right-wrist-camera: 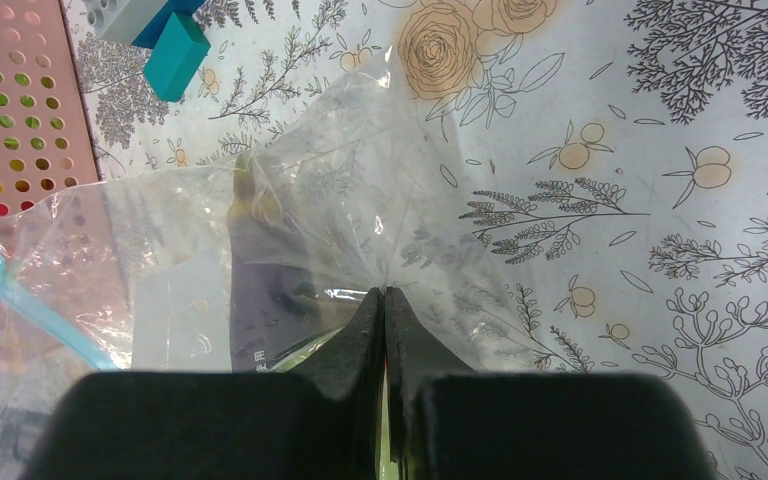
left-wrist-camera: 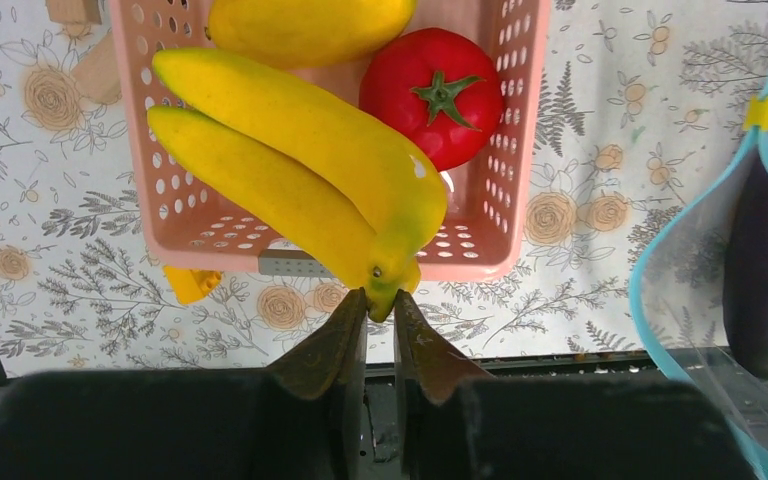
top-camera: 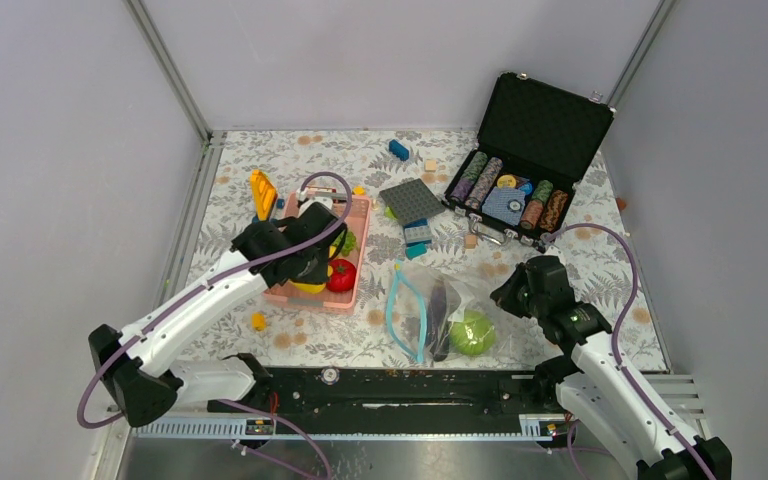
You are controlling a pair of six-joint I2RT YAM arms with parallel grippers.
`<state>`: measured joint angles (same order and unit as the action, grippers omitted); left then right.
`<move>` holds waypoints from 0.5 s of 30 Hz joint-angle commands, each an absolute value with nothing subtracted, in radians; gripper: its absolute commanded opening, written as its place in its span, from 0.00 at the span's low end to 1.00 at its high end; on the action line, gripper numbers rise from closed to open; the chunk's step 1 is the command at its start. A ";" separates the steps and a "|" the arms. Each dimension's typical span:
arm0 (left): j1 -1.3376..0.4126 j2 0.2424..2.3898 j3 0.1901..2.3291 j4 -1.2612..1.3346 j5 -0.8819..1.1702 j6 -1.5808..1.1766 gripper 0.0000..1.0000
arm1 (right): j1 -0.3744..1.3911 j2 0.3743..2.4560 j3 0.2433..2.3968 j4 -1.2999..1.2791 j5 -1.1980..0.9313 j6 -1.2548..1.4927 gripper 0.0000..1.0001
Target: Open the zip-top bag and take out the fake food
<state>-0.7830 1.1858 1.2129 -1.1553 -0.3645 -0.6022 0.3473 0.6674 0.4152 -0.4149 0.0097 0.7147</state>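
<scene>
Worktop (top-camera: pixel 340 340) is sitting boxed in by walls on the left, right and far sides, with the arm bases along the near edge. The black case (top-camera: pixel 545 125) is standing open at the far right corner, lid up and chips in rows.

Zip-top bag (top-camera: pixel 415 285) is lying near the middle of the near edge. Its blue zipper strip (top-camera: pixel 392 310) is gaping open as a loop facing left, toward the pink basket (top-camera: pixel 363 250). A strip of worktop is separating the bag mouth from the basket's right wall, so the two are near but not touching. Floral surface is showing to the right of the bag, out toward the right wall.

Right gripper (right-wrist-camera: pixel 384 292) is pinching the bag's clear film at the end away from the zipper, jaws pressed together on the plastic.

Left gripper (left-wrist-camera: pixel 380 305) is hanging over the basket's near wall, jaws clamped on the stem tip of the bananas (left-wrist-camera: pixel 310 170), which are reaching across the basket.

Cabbage (top-camera: pixel 472 333) and eggplant (top-camera: pixel 438 315) are lying inside the bag, side by side. Mango (left-wrist-camera: pixel 305 25) and tomato (left-wrist-camera: pixel 440 95) are sitting in the basket beyond the bananas.

A small orange block (left-wrist-camera: pixel 190 282) is lying just beside the basket's near wall, outside it.
</scene>
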 commanded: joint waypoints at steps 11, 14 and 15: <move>-0.650 1.155 1.032 -0.962 -0.245 -0.643 0.00 | 0.344 0.658 0.403 -0.423 0.029 0.703 0.00; -0.616 1.145 0.982 -0.920 -0.205 -0.650 0.00 | 0.344 0.657 0.403 -0.422 0.029 0.703 0.00; -0.610 1.146 0.974 -0.914 -0.200 -0.652 0.00 | 0.343 0.657 0.403 -0.423 0.029 0.703 0.00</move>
<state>-0.6453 1.1786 1.0103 -0.9974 -0.2626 -0.6338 0.3473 0.6651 0.4095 -0.4152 0.0097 0.7136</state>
